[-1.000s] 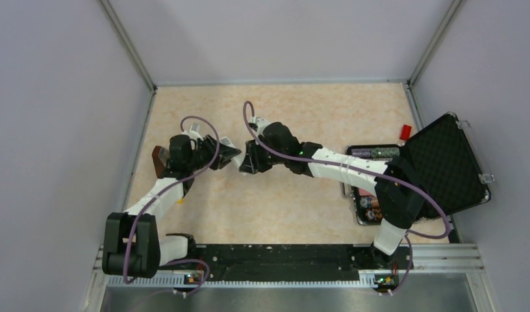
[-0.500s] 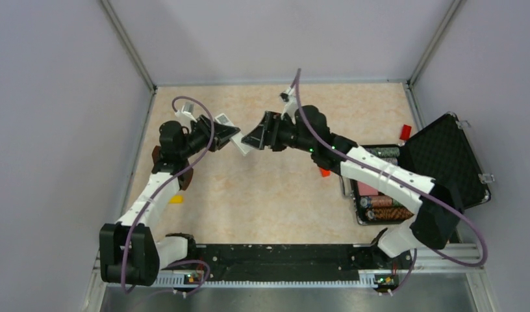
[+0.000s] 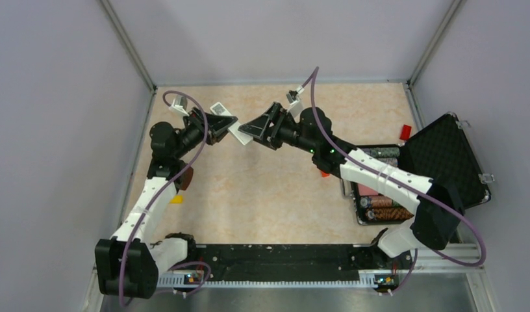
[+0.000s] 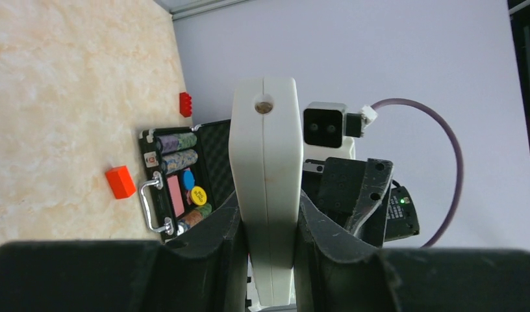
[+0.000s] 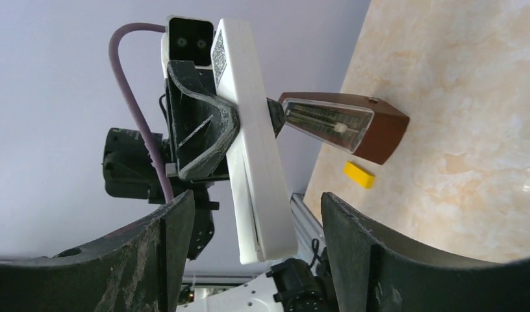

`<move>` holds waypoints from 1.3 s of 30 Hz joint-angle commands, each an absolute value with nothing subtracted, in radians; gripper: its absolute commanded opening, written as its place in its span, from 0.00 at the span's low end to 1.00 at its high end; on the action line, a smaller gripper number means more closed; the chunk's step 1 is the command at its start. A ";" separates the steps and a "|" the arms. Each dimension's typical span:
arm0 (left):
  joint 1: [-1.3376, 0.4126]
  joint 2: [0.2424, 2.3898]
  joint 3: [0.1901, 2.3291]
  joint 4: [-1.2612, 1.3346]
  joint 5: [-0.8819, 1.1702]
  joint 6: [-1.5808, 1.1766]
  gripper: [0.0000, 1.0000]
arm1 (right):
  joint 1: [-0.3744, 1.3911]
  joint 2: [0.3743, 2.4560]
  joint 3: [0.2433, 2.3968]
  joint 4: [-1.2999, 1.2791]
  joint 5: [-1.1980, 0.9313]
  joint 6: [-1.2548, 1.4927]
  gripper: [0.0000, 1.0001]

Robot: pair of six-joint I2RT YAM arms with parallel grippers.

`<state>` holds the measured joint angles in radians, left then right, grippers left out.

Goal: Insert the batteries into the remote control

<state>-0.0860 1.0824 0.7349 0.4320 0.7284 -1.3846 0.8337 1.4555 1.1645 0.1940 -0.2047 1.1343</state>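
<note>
lifted higher now, the left tool clamps the qr-stickered remote control; right tool gapes open.

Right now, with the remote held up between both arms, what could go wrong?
The remote hangs mid-air, clamped only by the left gripper; a nudge may twist it loose onto the table. The open right gripper sits at its free end, so closing off-centre could knock it askew.
</note>
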 commanded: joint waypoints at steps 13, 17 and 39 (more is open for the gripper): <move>-0.100 1.023 0.777 0.554 0.673 -1.451 0.00 | 0.840 1.509 1.147 0.445 -0.292 1.310 0.40; -0.100 1.020 0.776 0.557 0.648 -1.456 0.00 | 0.843 1.520 1.139 0.461 -0.312 1.318 0.23; -0.094 1.108 0.910 0.387 0.688 -1.417 0.00 | 0.837 1.514 1.058 0.619 -0.474 1.293 0.00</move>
